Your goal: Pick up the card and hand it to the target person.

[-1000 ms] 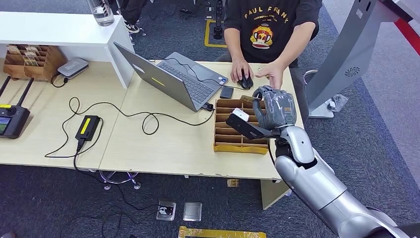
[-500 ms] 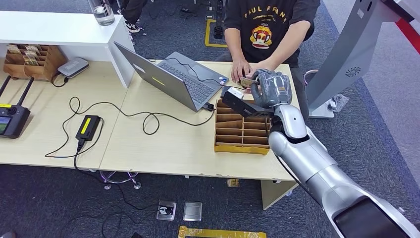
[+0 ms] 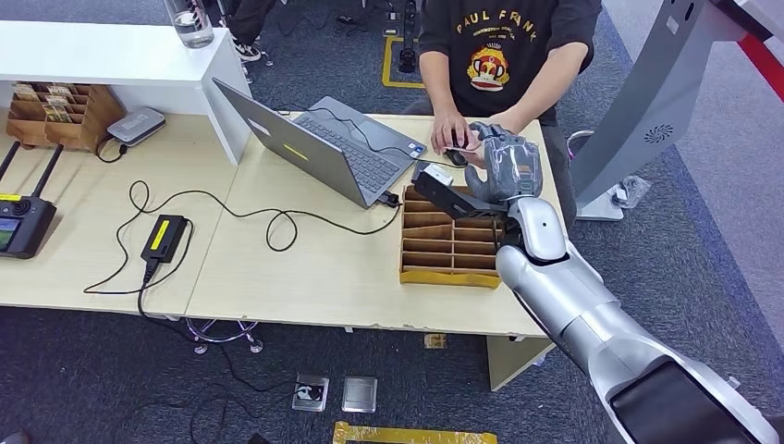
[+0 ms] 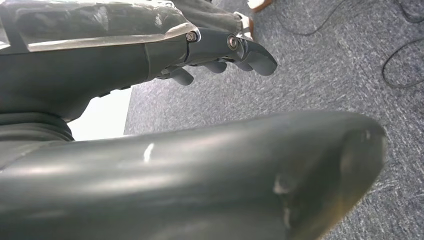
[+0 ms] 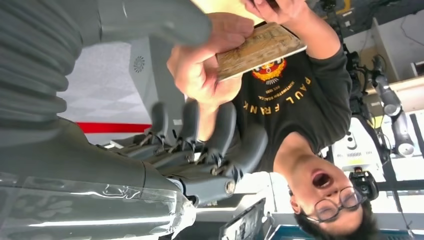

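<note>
Meanwhile, the card (image 5: 260,49) was gripped by the person's hand (image 5: 202,75), while the right hand (image 5: 200,145) was spread, holding nothing.

Laptop (image 3: 319,148) left of organizer (image 3: 448,242) on table (image 3: 305,268); person (image 3: 504,55) behind table; adapter (image 3: 164,237) farther left.

Grey carpet floor (image 3: 111,370) w/ floor sockets (image 3: 335,392); light wood tables (image 3: 305,268); white shelf unit (image 3: 111,55).
</note>
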Action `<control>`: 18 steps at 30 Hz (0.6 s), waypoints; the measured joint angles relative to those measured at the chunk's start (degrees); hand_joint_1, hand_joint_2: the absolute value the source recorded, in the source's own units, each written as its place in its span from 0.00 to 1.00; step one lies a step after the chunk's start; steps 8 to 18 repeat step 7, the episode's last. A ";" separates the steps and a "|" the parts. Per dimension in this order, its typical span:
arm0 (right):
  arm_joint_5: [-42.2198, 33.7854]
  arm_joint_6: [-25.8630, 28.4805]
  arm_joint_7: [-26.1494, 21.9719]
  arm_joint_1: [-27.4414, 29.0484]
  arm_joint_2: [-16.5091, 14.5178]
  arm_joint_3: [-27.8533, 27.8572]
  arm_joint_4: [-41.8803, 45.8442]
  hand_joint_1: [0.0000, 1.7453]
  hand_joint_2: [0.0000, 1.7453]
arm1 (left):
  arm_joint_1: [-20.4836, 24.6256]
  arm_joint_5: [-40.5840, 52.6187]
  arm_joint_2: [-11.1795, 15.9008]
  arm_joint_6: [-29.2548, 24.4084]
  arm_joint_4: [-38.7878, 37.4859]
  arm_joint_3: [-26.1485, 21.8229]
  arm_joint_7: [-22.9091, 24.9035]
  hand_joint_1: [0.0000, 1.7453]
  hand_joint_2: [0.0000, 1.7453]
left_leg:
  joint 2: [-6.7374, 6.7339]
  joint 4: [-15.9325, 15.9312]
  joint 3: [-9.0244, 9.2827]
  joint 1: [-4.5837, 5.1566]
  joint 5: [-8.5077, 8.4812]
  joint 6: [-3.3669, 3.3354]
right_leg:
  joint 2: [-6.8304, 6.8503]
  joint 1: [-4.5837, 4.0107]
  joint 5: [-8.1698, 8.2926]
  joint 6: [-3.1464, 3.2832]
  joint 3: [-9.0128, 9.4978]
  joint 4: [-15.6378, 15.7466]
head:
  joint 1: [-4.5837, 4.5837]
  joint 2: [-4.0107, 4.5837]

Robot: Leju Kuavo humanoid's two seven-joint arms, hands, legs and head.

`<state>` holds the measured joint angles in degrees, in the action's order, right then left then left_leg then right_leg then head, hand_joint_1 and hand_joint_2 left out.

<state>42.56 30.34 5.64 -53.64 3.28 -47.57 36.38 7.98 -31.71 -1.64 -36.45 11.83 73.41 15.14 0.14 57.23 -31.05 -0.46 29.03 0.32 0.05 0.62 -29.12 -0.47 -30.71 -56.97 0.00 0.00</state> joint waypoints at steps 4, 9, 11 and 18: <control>-2.37 -1.63 -0.69 3.47 2.04 0.16 6.88 0.00 1.00 | -0.41 -0.90 0.11 -0.50 -0.03 -0.82 -0.17 0.00 0.00 | 0.05 0.02 0.00 -0.02 0.02 0.00 | 0.05 -0.02 -0.02 -0.01 0.02 0.02 | 0.00 0.00; -3.52 -2.15 -0.57 5.88 3.26 -0.05 10.91 0.00 1.00 | -0.74 -1.71 0.15 -0.99 -0.04 -1.57 -0.37 0.00 0.00 | 0.06 0.00 0.03 -0.03 0.01 0.00 | 0.06 -0.02 -0.02 -0.01 0.05 0.04 | 0.00 0.00; -3.52 -2.15 -0.57 5.88 3.26 -0.05 10.91 0.00 1.00 | -0.74 -1.71 0.15 -0.99 -0.04 -1.57 -0.37 0.00 0.00 | 0.06 0.00 0.03 -0.03 0.01 0.00 | 0.06 -0.02 -0.02 -0.01 0.05 0.04 | 0.00 0.00; -3.52 -2.15 -0.57 5.88 3.26 -0.05 10.91 0.00 1.00 | -0.74 -1.71 0.15 -0.99 -0.04 -1.57 -0.37 0.00 0.00 | 0.06 0.00 0.03 -0.03 0.01 0.00 | 0.06 -0.02 -0.02 -0.01 0.05 0.04 | 0.00 0.00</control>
